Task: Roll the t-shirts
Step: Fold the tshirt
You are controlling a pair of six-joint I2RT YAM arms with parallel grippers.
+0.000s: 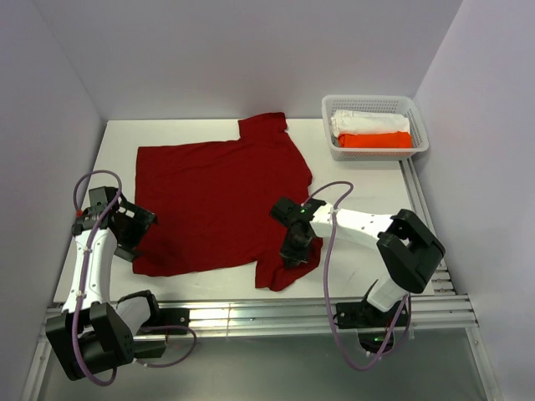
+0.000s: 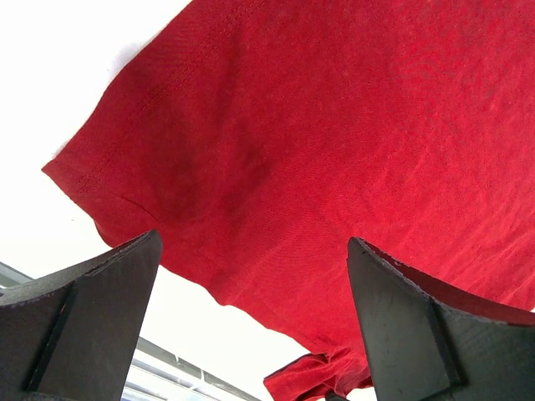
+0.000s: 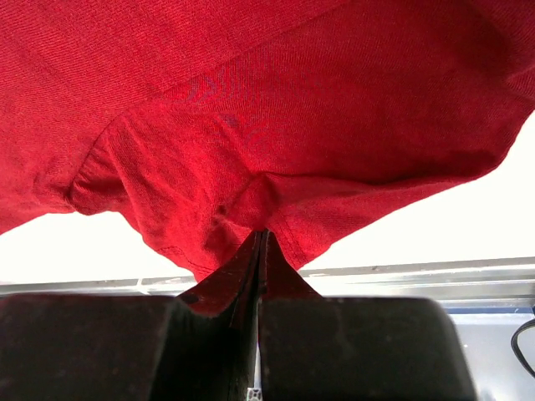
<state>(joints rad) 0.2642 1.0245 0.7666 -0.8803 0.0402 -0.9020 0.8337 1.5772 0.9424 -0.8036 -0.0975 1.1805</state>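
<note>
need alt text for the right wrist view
The right gripper is shut on a pinched fold of the dark red t-shirt, whose cloth puckers toward the pinch. A white table and a metal rail show beyond it.

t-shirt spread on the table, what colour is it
Plain dark red t-shirt; best in top external view.

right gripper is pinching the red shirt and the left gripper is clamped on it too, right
No. The right gripper is shut on the red t-shirt, but the left gripper is open, its jaws spread apart and holding nothing. The left wrist view shows this.
</note>
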